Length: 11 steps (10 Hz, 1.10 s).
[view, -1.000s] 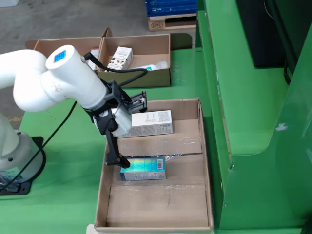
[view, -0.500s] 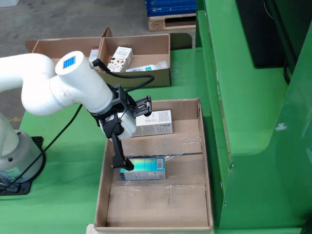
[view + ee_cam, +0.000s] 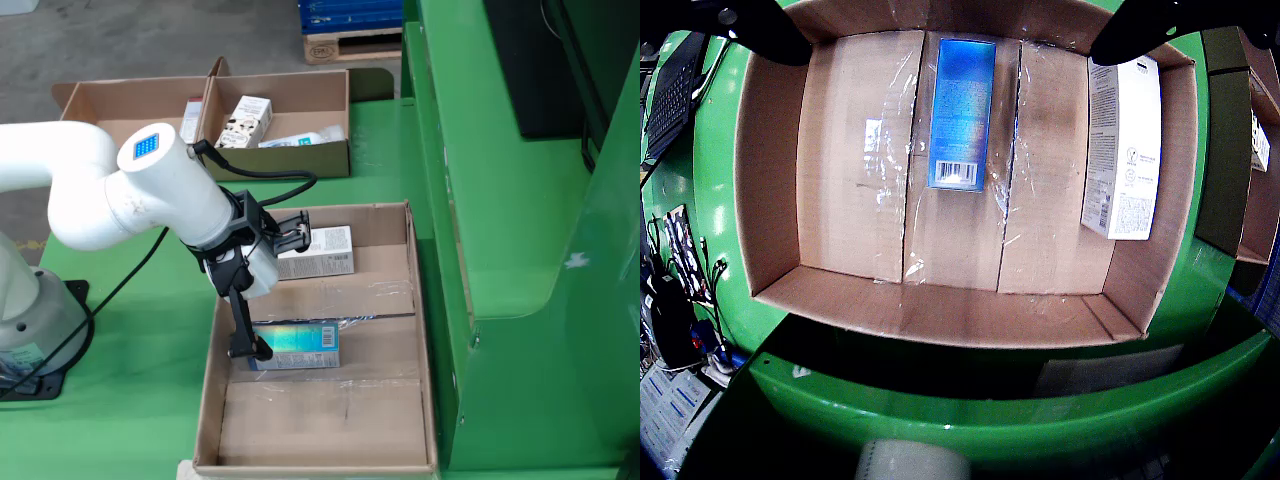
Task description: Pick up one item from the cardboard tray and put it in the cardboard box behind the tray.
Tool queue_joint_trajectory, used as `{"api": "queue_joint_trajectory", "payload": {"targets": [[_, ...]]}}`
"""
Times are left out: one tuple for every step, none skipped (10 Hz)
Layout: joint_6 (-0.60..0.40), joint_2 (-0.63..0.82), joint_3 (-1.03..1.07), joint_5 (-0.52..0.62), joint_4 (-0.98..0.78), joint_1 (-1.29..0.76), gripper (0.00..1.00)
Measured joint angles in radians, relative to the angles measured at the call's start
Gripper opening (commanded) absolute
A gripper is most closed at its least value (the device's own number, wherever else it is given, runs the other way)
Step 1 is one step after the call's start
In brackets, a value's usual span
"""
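The cardboard tray [image 3: 424, 350] holds a blue box [image 3: 303, 345] and a white box [image 3: 322, 252]. My gripper [image 3: 275, 290] hangs open over the tray's left side, one finger down beside the blue box's left end, the other up near the white box. In the wrist view the blue box [image 3: 960, 112] lies top centre, directly under the open gripper [image 3: 948, 45], and the white box [image 3: 1124, 145] is at the right. Both dark fingertips [image 3: 755, 28] frame the top corners, holding nothing. The tray floor [image 3: 850, 200] left of the blue box is bare.
Behind the tray stands a divided cardboard box [image 3: 285, 158] with a white carton [image 3: 247, 118] and a pale bottle [image 3: 300, 138] inside. A tall green machine frame [image 3: 500, 200] borders the tray's right. The arm's base [image 3: 30, 325] sits at the left on the green table.
The arm has shifted slightly right and lower in the fixed view, its lower finger sinking beside the blue box's left end. The gripper stays open and both boxes stay put.
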Motion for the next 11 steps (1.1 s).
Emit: {"api": "queue_joint_trajectory", "payload": {"targets": [[0.0, 0.0, -0.018, 0.0, 0.023, -0.006, 1.0], [0.0, -0.005, -0.018, 0.002, 0.023, -0.006, 1.0], [0.0, -0.017, -0.02, 0.003, 0.026, -0.006, 1.0], [0.0, -0.034, -0.026, 0.006, 0.046, -0.005, 1.0], [0.0, -0.037, -0.04, 0.006, 0.055, -0.003, 1.0], [0.0, -0.038, -0.04, 0.008, 0.06, -0.002, 1.0], [-0.006, -0.074, -0.052, 0.017, 0.103, -0.006, 1.0], [-0.009, -0.086, -0.054, 0.023, 0.121, -0.003, 1.0], [-0.011, -0.086, -0.054, 0.028, 0.123, 0.003, 1.0], [-0.006, -0.12, -0.028, 0.023, 0.109, -0.003, 1.0], [-0.005, -0.121, -0.026, 0.026, 0.108, -0.006, 1.0]]}}
